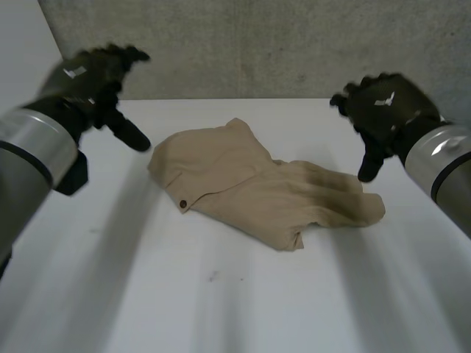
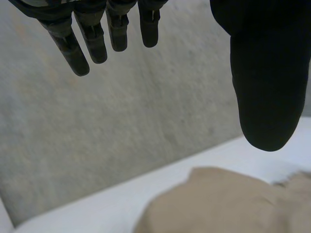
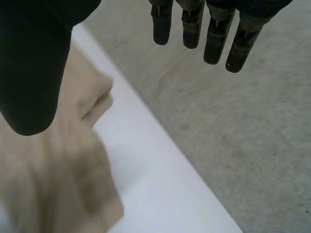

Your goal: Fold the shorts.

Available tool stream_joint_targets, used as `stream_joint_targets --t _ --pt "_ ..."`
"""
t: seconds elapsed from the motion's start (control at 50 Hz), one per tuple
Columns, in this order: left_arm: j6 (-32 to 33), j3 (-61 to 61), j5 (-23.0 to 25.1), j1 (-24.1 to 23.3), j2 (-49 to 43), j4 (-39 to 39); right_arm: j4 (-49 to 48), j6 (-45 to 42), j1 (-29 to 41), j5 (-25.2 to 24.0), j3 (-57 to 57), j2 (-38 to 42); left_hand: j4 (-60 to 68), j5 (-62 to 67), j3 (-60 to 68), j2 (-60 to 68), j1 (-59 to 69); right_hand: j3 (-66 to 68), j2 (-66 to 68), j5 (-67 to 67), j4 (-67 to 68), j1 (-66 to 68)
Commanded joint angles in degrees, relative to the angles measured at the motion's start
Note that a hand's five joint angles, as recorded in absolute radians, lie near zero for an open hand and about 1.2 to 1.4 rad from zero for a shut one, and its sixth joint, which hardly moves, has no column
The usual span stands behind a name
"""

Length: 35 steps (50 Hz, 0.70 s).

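We find the tan shorts (image 1: 257, 187) lying crumpled but mostly flat on the white table (image 1: 221, 309), near its middle. The cloth is bunched in loose folds, with one rumpled end toward the right. We note a dark button (image 1: 182, 204) at the near left edge.

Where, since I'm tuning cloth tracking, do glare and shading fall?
Head view: glare on the left arm and right arm cuffs, none on the shorts. Left wrist view: shorts evenly lit on the table. Right wrist view: dark creases in the shorts beside the right robot hand.
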Motion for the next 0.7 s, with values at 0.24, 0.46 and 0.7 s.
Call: stream_joint_targets --t 0.24,0.46,0.7 --pt "2.5 5.1 -0.4 -15.2 -27.7 9.9 -5.6 -0.9 -8.8 -0.6 4.8 15.2 4.1 3.2 3.6 4.3 4.4 3.3 3.0 2.7 2.3 6.2" --pt "8.4 13.9 -0.4 -17.4 -42.8 14.6 -16.9 -0.1 -11.4 -4.3 6.5 22.4 10.5 9.6 10.0 10.7 10.8 18.0 17.6 17.3 16.9 20.9" --pt "10.8 14.7 0.2 -17.5 -45.8 17.8 -20.4 0.1 -11.4 -7.3 5.7 25.8 30.8 30.0 30.4 31.1 31.1 67.9 67.5 67.3 66.8 70.8"
